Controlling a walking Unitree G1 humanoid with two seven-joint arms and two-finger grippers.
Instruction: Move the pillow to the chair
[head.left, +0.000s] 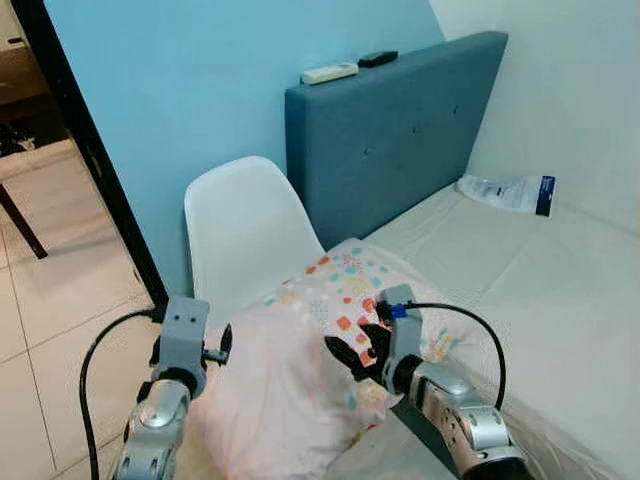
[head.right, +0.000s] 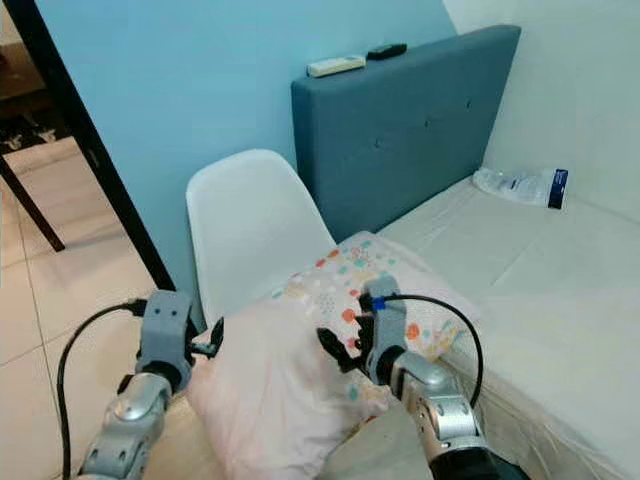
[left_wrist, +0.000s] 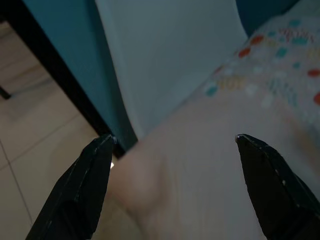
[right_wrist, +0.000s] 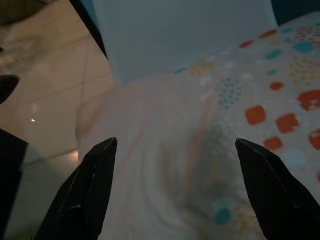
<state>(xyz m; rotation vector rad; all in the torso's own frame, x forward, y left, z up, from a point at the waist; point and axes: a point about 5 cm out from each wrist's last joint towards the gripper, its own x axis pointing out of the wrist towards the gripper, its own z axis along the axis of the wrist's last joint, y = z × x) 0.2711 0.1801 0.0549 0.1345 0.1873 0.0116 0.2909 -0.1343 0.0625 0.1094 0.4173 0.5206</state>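
Observation:
The pillow (head.left: 290, 375), pale pink with a patch of coloured dots, lies in front of the white chair (head.left: 240, 225). It covers the chair's seat and reaches onto the bed edge. My left gripper (head.left: 222, 348) is open at the pillow's left side, its fingers spread wide over the pink fabric (left_wrist: 200, 175). At the right side, over the dotted patch, my right gripper (head.left: 352, 352) is also open. In the right wrist view the pillow (right_wrist: 175, 150) lies beyond the spread fingertips. Neither gripper holds anything.
A blue-grey headboard (head.left: 400, 130) stands behind the chair with two remotes (head.left: 330, 72) on top. The mattress (head.left: 560, 290) carries a plastic packet (head.left: 505, 192). A black door frame (head.left: 90, 150) and tiled floor (head.left: 50, 300) are on the left.

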